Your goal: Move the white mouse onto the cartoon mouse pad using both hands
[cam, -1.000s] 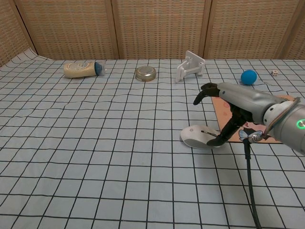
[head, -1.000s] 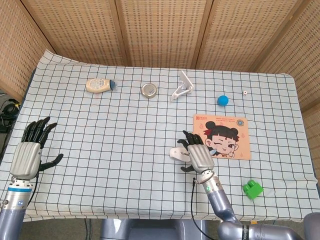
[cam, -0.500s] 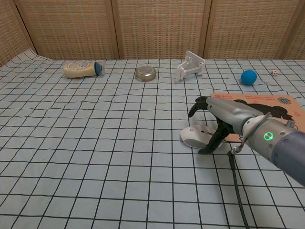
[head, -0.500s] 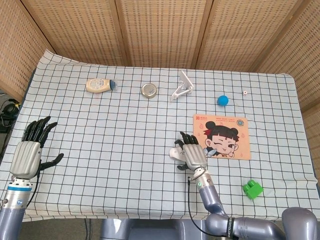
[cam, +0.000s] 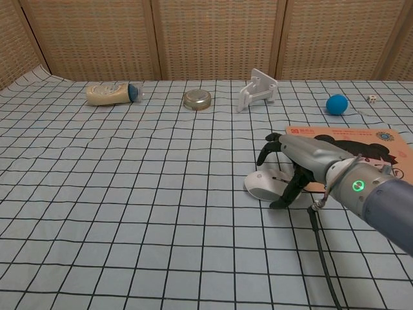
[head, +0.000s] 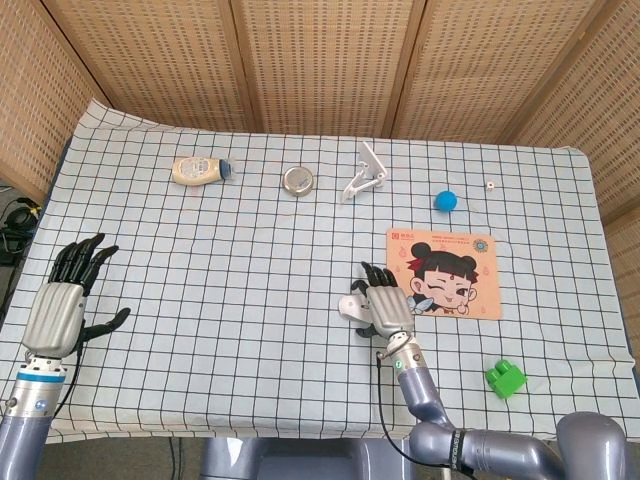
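Since half a second ago almost nothing has shifted: your right hand [cam: 293, 161] holds the same arch over the white mouse [cam: 267, 185], and your left hand [head: 68, 297] has only drifted a touch at the left edge of the table [head: 250, 260].

Mouse sits on the checked cloth just left of the cartoon mouse pad [head: 444, 272], not on it yet. Right hand is draped over the mouse's front half, fingers curled down around it, fingertips low near the cloth; whether they're pinching the shell or just hovering against it, I cannot tell from either view. Left hand is spread and holds nothing, well apart from the mouse.

Handling guess: light, rigid plastic shell, smooth and rounded, so likely slippery under hard fingertips and prone to skating on the cloth. Take it by the two long sides, low at the waist, not on the domed top. Bring your left hand in on the mouse's far side to steady it. Pad looks thin and flat; watch you don't drag its edge.
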Tool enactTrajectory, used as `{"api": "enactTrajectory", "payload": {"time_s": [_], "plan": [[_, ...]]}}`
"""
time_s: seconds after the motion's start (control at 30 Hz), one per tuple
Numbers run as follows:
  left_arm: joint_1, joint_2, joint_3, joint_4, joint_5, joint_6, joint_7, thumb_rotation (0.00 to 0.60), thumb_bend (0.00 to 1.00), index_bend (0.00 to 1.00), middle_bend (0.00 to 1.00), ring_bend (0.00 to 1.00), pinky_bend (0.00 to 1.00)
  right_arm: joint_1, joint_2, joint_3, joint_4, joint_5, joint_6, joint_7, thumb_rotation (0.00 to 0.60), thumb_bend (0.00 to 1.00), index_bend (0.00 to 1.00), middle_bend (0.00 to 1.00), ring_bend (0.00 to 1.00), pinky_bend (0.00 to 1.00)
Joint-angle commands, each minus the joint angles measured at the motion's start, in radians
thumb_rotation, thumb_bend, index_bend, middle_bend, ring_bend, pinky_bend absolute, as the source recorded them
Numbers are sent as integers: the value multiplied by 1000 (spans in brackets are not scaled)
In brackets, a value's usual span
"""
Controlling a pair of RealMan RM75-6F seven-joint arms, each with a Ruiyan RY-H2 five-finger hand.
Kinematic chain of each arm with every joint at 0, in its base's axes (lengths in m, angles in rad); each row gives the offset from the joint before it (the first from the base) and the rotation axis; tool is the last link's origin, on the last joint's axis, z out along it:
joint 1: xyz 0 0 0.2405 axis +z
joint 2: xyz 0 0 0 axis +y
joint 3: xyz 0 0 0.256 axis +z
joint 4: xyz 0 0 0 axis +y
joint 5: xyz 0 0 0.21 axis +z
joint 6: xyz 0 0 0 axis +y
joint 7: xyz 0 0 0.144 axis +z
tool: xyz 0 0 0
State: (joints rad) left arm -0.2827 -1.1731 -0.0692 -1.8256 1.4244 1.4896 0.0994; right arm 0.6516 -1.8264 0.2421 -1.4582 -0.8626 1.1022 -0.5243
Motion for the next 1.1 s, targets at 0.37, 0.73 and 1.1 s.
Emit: {"api": "enactTrajectory", "payload": {"time_s": [0.37, 0.73, 1.1], "plan": [[7, 2, -11, -1, 5, -19, -13, 600, 229, 139, 0, 0, 0, 0, -8, -20, 40, -64, 26, 5, 600, 382, 581, 468, 455, 541], [12, -6, -20, 0, 10, -31, -5, 600, 228, 144, 0, 0, 0, -21, 71, -53, -23, -176, 43, 43, 600, 386, 624, 508, 497, 587], [17, -9, -26, 3, 9, -41, -3, 600, 229, 145, 0, 0, 0, 8, 225, -83, 29, -325, -8, 64, 600, 391, 642, 511, 501, 589]]}}
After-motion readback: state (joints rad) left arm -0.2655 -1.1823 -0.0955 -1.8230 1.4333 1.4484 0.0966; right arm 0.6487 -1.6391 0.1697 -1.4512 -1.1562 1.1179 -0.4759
